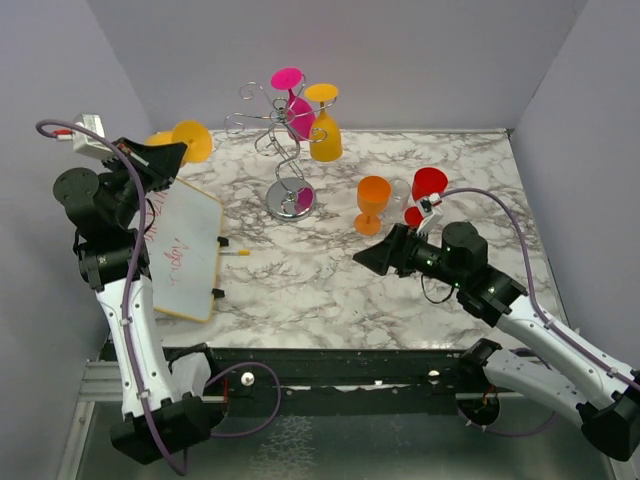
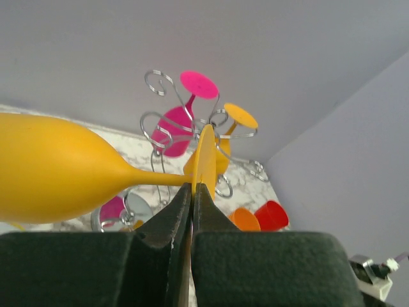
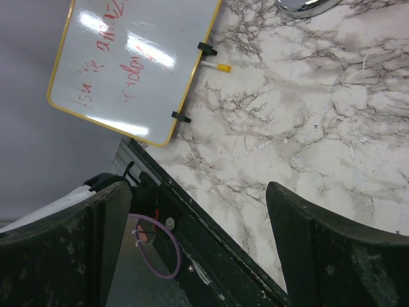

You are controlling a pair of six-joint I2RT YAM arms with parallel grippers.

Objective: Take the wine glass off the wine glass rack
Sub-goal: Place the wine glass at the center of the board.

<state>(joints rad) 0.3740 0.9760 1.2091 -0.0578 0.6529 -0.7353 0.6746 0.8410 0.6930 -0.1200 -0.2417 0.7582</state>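
Left pincer [image 2: 193, 189] is clamped on the yellow wine glass [image 2: 57, 167] by its thin foot — advise lowering slowly, clear of the whiteboard [image 1: 185, 250].

The wine glass rack [image 1: 284, 160] is thin chrome wire, mirror-bright down to its round base. The yellow wine glass [image 2: 51, 169] in the left claw [image 2: 192, 192] looks like opaque plastic, smooth with a soft sheen. The tabletop [image 1: 400, 290] is smooth and marble-patterned. The whiteboard [image 3: 134, 64] is glossy with glare. The right claw [image 3: 198, 243] has matt black, scuffed fingers [image 3: 319, 246].
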